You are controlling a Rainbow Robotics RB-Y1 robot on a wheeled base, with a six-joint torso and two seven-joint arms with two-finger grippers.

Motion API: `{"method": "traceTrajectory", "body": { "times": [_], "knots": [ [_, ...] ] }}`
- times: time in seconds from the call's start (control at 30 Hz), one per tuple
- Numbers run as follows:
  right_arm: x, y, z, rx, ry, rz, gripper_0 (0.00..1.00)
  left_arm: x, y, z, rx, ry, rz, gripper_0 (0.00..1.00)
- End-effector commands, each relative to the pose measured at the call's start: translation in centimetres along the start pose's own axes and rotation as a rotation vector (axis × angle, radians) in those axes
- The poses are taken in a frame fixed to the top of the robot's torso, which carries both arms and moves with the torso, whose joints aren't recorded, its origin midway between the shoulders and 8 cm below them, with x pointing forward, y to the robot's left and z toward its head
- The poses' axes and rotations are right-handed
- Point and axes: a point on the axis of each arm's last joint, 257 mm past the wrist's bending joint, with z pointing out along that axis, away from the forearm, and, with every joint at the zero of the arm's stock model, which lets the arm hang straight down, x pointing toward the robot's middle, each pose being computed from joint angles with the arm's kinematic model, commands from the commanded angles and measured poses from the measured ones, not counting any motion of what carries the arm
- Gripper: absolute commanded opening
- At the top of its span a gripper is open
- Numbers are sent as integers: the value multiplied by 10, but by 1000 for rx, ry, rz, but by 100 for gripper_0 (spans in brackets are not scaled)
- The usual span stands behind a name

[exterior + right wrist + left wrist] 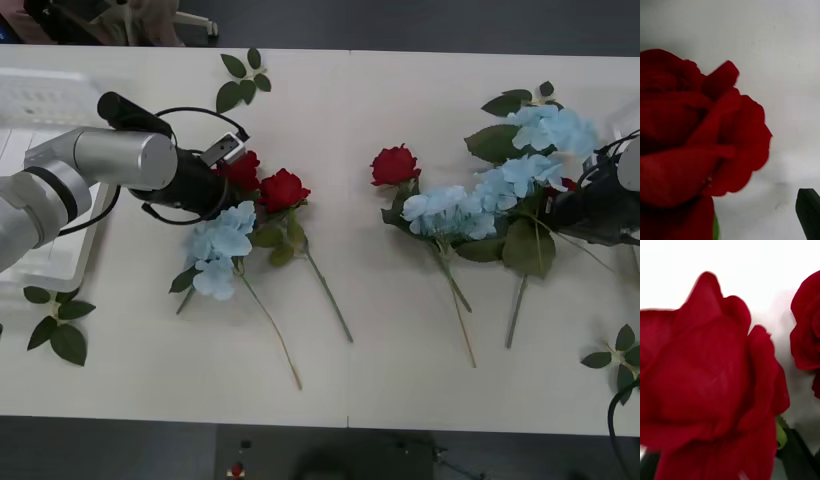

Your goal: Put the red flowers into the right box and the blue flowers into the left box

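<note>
On the desk (pixel 400 350), left of centre, the left gripper (pixel 228 178) sits against a red rose (pixel 711 390); finger state can't be told. Far right, the right gripper (pixel 560 205) meets another rose (pixel 688 135) among blue flowers (pixel 520 175); fingers unreadable.

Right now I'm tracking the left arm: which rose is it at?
The leftmost rose, against the left gripper; its neighbour and the middle rose lie apart.

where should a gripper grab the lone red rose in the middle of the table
Grip the middle rose on the short bit of stem just under the bloom, coming straight down from above. It lies flat with the bloom toward the far edge, and lower down the stem runs under the blue flowers. Probably set the fingers across the stem; the bloom itself is soft and would crush.
</note>
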Motion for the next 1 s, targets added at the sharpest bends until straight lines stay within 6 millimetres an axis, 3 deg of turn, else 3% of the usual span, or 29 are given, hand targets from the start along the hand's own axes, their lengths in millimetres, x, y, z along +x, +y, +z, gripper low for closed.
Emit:
{"method": "traceTrajectory", "body": {
  "times": [0.03, 0.07, 0.13, 0.17, 0.2, 0.33, 0.37, 0.4, 0.43, 0.57, 0.7, 0.83, 1.0],
  "knots": [
    [-16, 19, -3, -27, -36, 19, 100, -37, 9, -4, -52, -40, 31, 67],
    [-16, 20, -3, -28, -36, 21, 100, -37, 9, -4, -54, -40, 35, 63],
    [-15, 21, 1, -29, -41, 23, 100, -37, 9, -3, -64, -35, 44, 31],
    [-16, 22, 2, -33, -44, 28, 100, -36, 11, -3, -71, -31, 47, 8],
    [-14, 23, 5, -35, -43, 30, 97, -36, 11, -3, -71, -31, 47, 0],
    [-13, 27, 11, -42, -54, 38, 72, -38, 12, -4, -75, -32, 46, 0],
    [-14, 29, 12, -45, -58, 40, 63, -38, 14, -4, -79, -32, 48, 0],
    [-15, 29, 11, -46, -63, 40, 45, -38, 16, -5, -84, -31, 47, 0],
    [-16, 30, 12, -48, -66, 41, 37, -38, 18, -7, -87, -31, 51, 0],
    [-18, 32, 11, -57, -74, 47, 28, -41, 35, -16, -112, -35, 52, 0],
    [-19, 33, 11, -63, -78, 50, 0, -43, 46, -25, -129, -48, 51, 0],
    [-20, 33, 11, -63, -81, 50, 0, -67, 64, -42, -163, -125, 43, 0],
    [-24, 36, 10, -76, -95, 49, 0, -145, 71, -99, -153, -328, 14, 0]
  ]
}}
